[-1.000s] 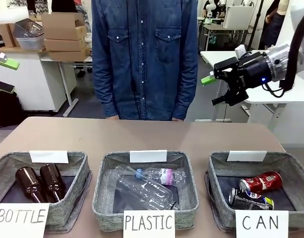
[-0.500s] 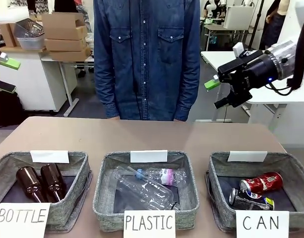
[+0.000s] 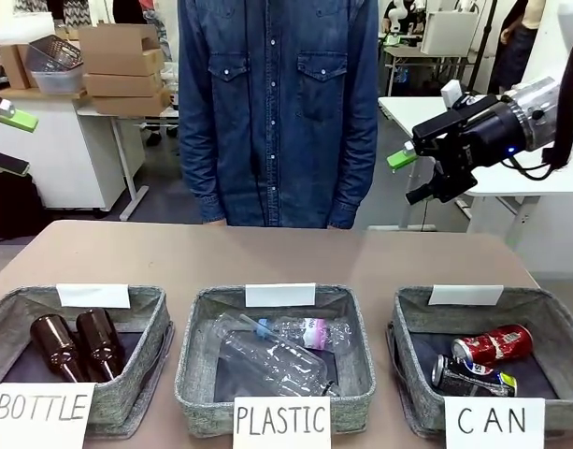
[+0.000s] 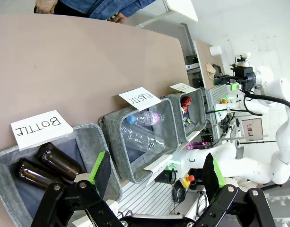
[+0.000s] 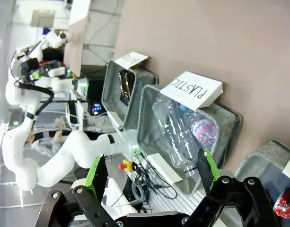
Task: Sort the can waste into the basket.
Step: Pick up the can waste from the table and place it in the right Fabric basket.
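1. The surface point(image 3: 267, 253) carries three baskets; no can lies loose on it.
2. The CAN basket point(image 3: 408, 374) holds both the red can point(image 3: 493, 343) and the dark can point(image 3: 471, 376), so sorting looks finished.
3. The right pincer point(image 3: 408, 178) hangs raised, spread, empty.
4. The left pincer point(image 4: 154, 175) is spread, empty.

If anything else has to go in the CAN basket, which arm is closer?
Right, probably: the right tool hangs open above the CAN basket, where both cans already lie. The left tool, also open, is over the BOTTLE basket.
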Tool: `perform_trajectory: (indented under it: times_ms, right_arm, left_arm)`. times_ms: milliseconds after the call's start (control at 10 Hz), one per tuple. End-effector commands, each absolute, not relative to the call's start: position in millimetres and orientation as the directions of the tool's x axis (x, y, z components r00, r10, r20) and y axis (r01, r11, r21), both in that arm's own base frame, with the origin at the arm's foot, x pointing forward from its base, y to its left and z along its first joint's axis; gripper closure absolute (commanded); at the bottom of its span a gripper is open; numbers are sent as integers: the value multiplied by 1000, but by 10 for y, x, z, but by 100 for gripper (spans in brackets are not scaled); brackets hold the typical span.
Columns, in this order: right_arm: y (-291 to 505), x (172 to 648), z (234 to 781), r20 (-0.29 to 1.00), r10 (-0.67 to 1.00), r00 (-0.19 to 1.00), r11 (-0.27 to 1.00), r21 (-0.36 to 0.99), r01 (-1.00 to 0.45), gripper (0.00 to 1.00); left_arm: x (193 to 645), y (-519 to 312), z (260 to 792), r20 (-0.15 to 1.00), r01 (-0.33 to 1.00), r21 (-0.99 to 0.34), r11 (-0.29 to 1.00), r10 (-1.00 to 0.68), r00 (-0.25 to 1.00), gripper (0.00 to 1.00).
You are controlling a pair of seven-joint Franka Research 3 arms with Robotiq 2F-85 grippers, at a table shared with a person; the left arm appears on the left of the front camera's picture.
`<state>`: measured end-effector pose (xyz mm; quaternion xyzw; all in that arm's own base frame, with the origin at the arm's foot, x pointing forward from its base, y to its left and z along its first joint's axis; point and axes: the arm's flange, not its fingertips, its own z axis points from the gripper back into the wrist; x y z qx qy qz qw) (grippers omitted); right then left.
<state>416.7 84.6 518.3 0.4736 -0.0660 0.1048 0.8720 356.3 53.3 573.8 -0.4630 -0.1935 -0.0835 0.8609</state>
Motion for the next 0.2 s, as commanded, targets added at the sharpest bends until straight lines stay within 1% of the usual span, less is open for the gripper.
perform_trajectory:
  times_ms: [0,100]
  right_arm:
    - [835,4188,5195,227,136,964,530,806,-265,0]
    - [835,4188,5195,227,136,964,530,806,-265,0]
  left_arm:
    - [3561,533,5748,422,340,-762,551,24,906,0]
    - [3561,533,5748,422,340,-762,551,24,906,0]
